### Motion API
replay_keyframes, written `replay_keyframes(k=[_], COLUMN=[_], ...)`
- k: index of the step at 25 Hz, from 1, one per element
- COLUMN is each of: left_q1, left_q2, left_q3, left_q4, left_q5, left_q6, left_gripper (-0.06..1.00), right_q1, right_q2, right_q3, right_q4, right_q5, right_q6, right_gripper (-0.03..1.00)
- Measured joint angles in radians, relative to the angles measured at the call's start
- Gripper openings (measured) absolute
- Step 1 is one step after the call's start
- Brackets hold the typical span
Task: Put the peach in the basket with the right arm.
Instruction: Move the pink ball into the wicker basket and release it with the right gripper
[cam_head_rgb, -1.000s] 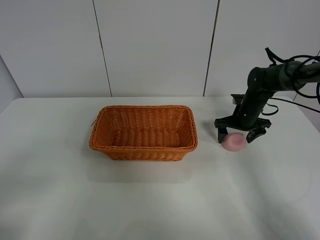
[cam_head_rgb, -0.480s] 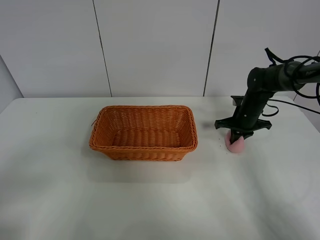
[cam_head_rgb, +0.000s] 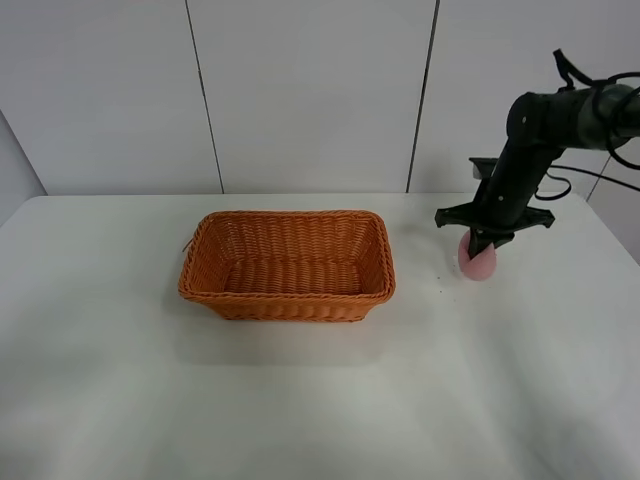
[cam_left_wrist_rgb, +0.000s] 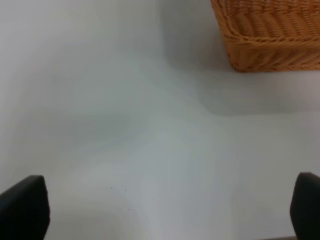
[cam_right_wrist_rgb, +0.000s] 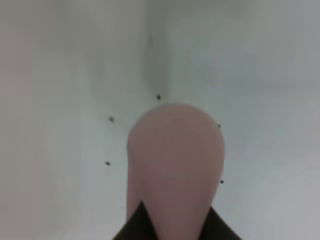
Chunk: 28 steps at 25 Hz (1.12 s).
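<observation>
Presently the right pincer (cam_head_rgb: 481, 248) is clenched on the peach (cam_head_rgb: 477, 263), which hangs directly beneath it between the closed fingers. In the high view the fruit appears to be clear of the table (cam_head_rgb: 320, 400), though the gap is too slight to confirm. The basket (cam_head_rgb: 290, 214) stands well apart from the pincer, off to its left side, and holds nothing visible.

Assessment: the grasp is made; the carry across to the basket, the lowering over its braided rim and the release are not yet done.

The right wrist view alone shows the hold up close: the peach fills the centre, with dark finger edges (cam_right_wrist_rgb: 135, 227) overlapping its near end. It does not show the basket. The high view alone gives the separation between fruit and basket, and the right arm (cam_head_rgb: 525, 150) reaching down from above. The left wrist view shows the left pincer (cam_left_wrist_rgb: 160, 210) spread wide and holding nothing, with one corner of the basket ahead of it.
</observation>
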Motion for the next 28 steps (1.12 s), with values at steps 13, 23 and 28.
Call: replay_keyframes(k=[13,23,28], left_q1=[0.000,0.000,0.000], left_q2=[0.000,0.000,0.000], left_q3=[0.000,0.000,0.000], left_q4=[0.000,0.000,0.000], left_q5=[0.000,0.000,0.000], left_q6=[0.000,0.000,0.000], left_gripper=[0.99,0.99,0.99], right_q1=[0.089,0.370,0.509], right_q2=[-0.056,-0.046,0.027], right_q3=[-0.384,-0.442,-0.444], right_q4=[-0.056,-0.062,-0.055], right_q5=[0.182,0.169,0.091], right_q6=[0.000,0.037,0.038], right_gripper=[0.01,0.01,0.01])
